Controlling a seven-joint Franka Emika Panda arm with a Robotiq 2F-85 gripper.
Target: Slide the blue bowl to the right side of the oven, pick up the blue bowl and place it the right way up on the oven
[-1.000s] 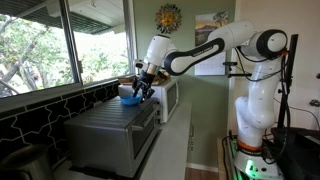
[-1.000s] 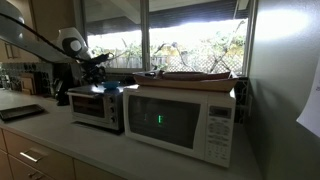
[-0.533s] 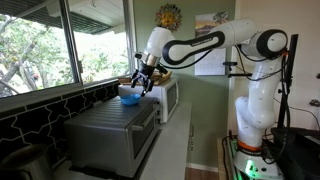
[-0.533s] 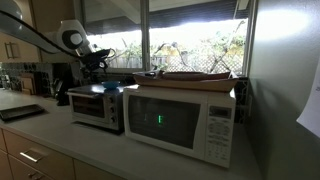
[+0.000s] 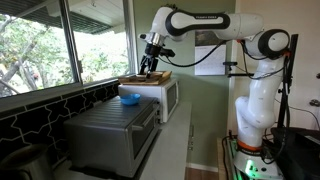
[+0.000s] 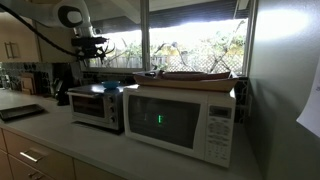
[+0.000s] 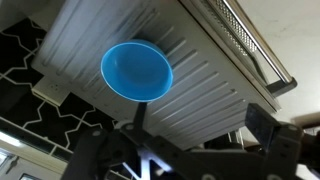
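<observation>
Wrist view: gripper point(image 7: 190, 150) high over blue bowl point(image 7: 136, 70), jaws apart.

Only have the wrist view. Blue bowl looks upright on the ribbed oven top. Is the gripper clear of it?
Observer: Yes. In an exterior view the gripper hangs well above the blue bowl, not touching it.
Operator: What's alongside?
Observer: A white microwave stands right beside the oven, with a wooden tray on top of it.
Operator: Where on the top is the bowl?
Observer: At the end nearest the microwave.
</observation>
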